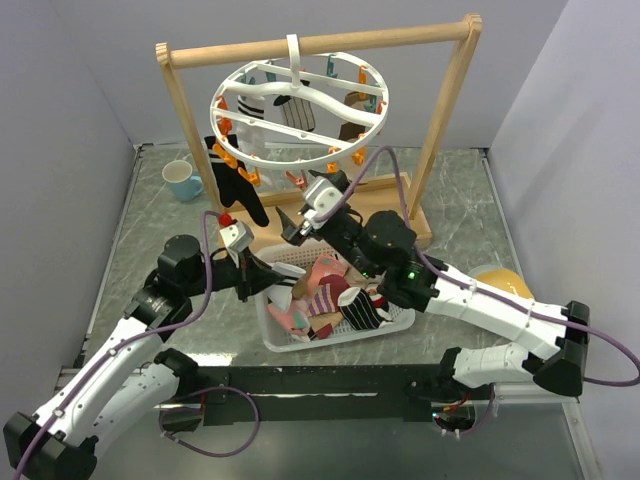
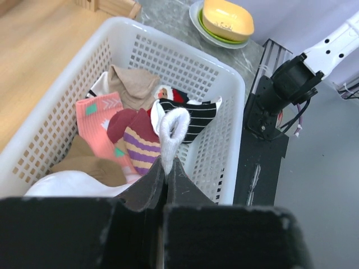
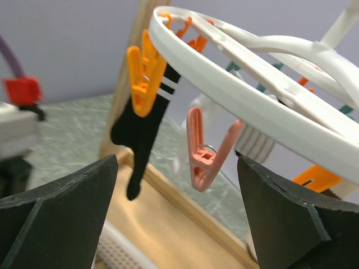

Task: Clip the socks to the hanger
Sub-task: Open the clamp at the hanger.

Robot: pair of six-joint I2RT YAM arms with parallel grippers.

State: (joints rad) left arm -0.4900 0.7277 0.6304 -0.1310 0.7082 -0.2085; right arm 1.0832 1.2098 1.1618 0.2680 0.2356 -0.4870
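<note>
**Operator:** Status of both arms?

**Technician:** Left fingers are pinched shut on a white sock, just above the basket. Right fingers are spread wide and empty, with a pink peg on the hanger ring seen between them.

**Operator:** Hazards?

**Technician:** The pinch is thin — the sock may drop into the basket. An off-centre squeeze may swing the hanger, so the peg misses the sock.
</note>
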